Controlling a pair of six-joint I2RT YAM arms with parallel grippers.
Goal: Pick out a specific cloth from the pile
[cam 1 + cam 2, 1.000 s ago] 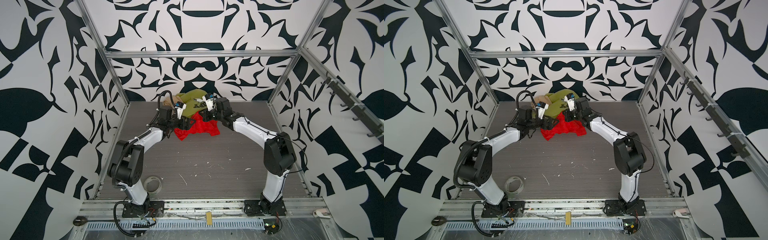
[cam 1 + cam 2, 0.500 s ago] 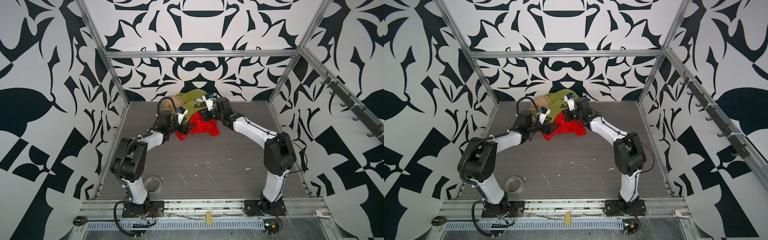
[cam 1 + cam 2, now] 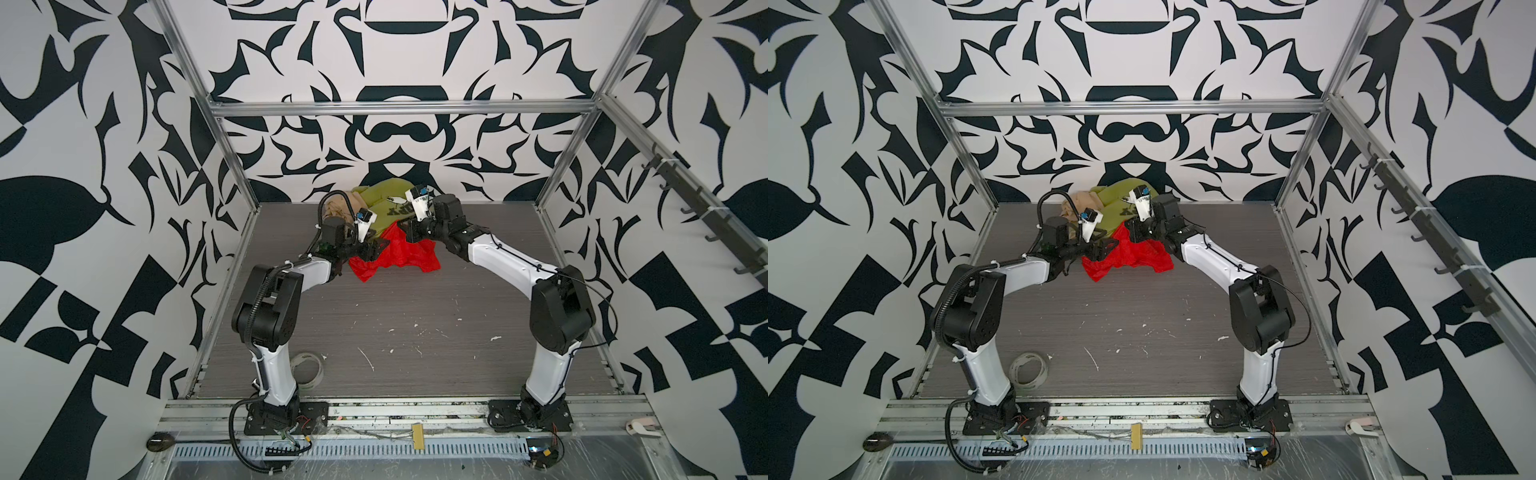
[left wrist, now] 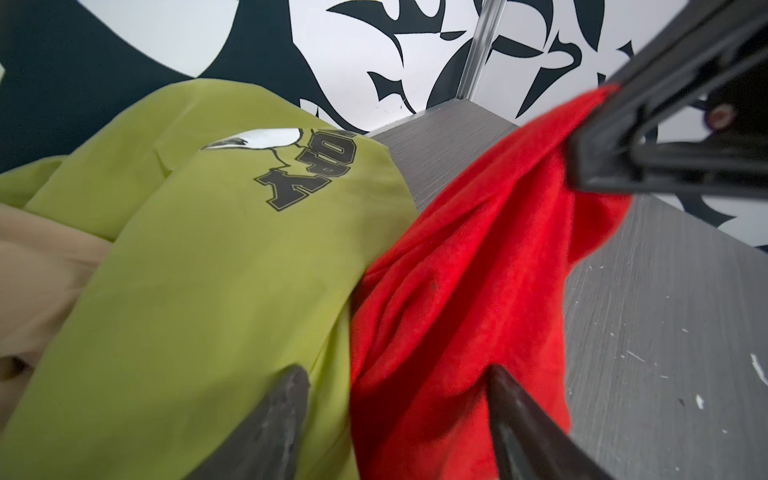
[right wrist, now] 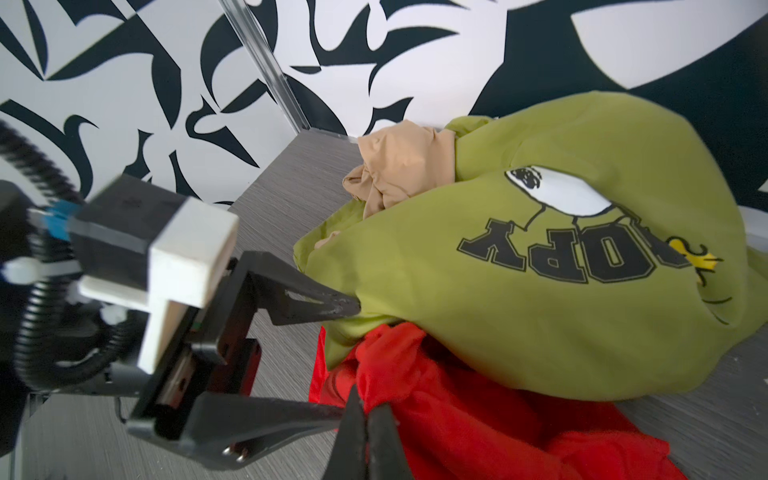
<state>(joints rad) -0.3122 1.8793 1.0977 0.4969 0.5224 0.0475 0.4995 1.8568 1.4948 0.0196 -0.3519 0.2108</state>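
Observation:
The red cloth (image 3: pixel 401 257) (image 3: pixel 1136 259) lies crumpled on the grey floor, its upper part held up in front of the olive-green shirt (image 3: pixel 384 199) of the pile. My right gripper (image 5: pixel 365 409) (image 3: pixel 405 230) is shut on a raised fold of the red cloth (image 5: pixel 457 419). My left gripper (image 4: pixel 395 384) (image 3: pixel 372 248) is open and straddles the seam where red meets green. One of its fingers (image 4: pixel 286 399) rests on the green shirt (image 4: pixel 208 270), the other on the red cloth (image 4: pixel 457 270). A beige cloth (image 5: pixel 399 166) (image 3: pixel 1073 203) sits to the left of the shirt.
The pile lies against the back wall (image 3: pixel 395 137), between the frame posts (image 3: pixel 232 162). A roll of clear tape (image 3: pixel 307 370) (image 3: pixel 1030 368) lies near the left arm's base. White scraps (image 3: pixel 415 328) dot the floor.
My left gripper has come down and to the right onto the edge of the red cloth, and its jaws have narrowed. The right gripper keeps its hold and has not moved.

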